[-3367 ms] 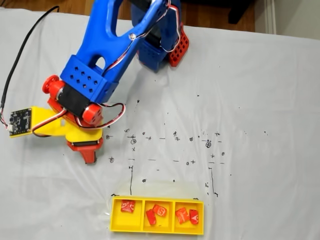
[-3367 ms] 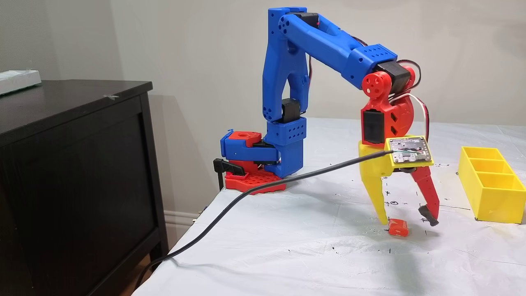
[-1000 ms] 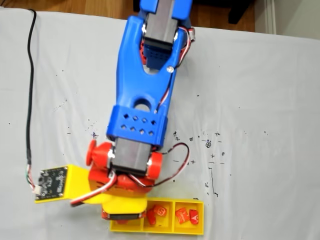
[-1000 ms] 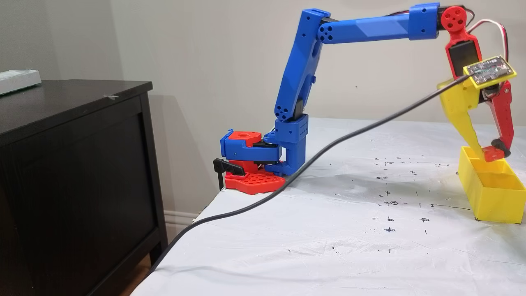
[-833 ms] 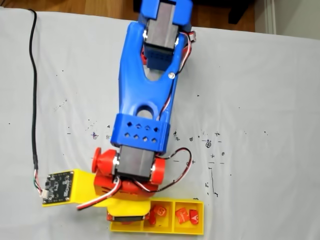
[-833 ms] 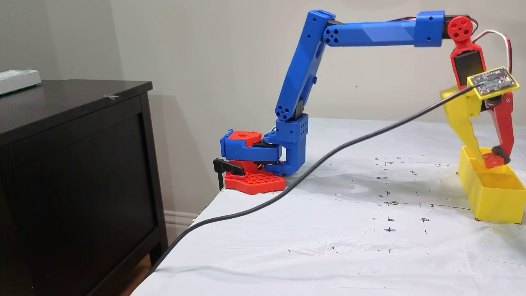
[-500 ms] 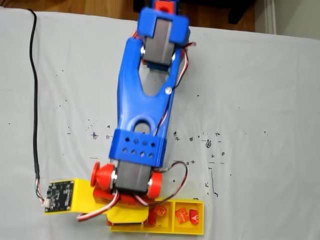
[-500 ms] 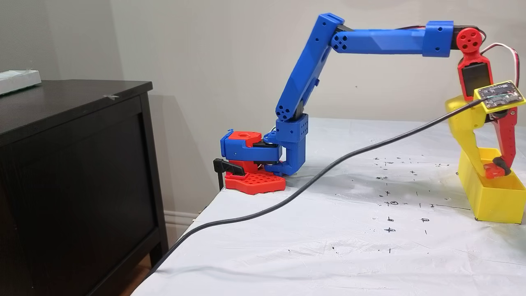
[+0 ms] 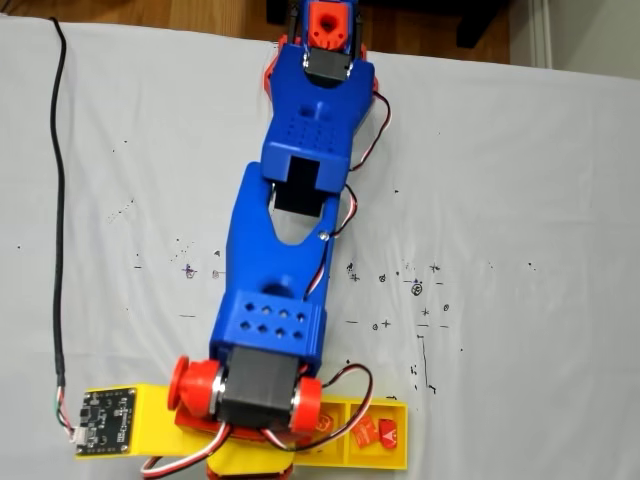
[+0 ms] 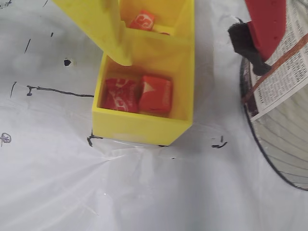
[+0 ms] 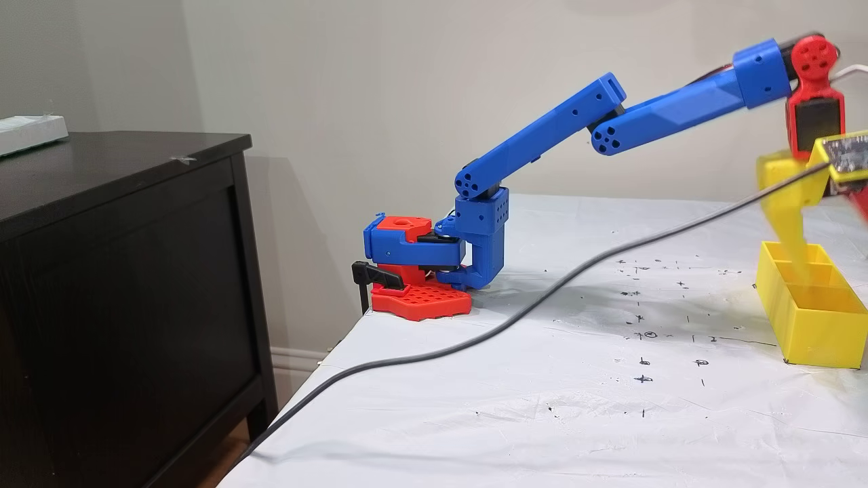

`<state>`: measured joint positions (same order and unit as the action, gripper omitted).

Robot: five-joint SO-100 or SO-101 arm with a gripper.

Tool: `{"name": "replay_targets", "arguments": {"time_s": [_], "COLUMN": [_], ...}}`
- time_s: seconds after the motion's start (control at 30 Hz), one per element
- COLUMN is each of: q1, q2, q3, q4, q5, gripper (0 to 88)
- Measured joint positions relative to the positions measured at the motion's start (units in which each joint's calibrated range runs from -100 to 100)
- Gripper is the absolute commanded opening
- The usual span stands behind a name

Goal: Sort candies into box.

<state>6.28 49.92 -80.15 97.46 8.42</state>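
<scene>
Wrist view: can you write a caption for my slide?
Two candies sit side by side in the yellow box's end compartment, fingers open above.

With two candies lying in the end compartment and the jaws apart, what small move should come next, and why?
Probably lift straight up and clear of the box. In the wrist view the gripper is open and holds nothing, while a red candy and an orange candy lie side by side in the nearest compartment. The yellow finger hangs over the box, so rising first should avoid knocking it.

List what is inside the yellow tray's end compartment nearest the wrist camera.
Two candies lie side by side in that compartment: a red one and an orange one. The yellow finger covers part of the next compartment.
</scene>
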Motion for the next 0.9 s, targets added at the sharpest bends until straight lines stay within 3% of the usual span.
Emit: {"name": "replay_targets", "arguments": {"time_s": [0.2,0.4,0.9], "q1": [0.1,0.1,0.9], "q2": [0.1,0.1,-3.6], "q3": [-2.6,-2.6,5.9], "q4": [1.0,1.0,1.3], "q5": [0.1,0.1,0.1], "gripper": [26.8,1.6,0.2]}}
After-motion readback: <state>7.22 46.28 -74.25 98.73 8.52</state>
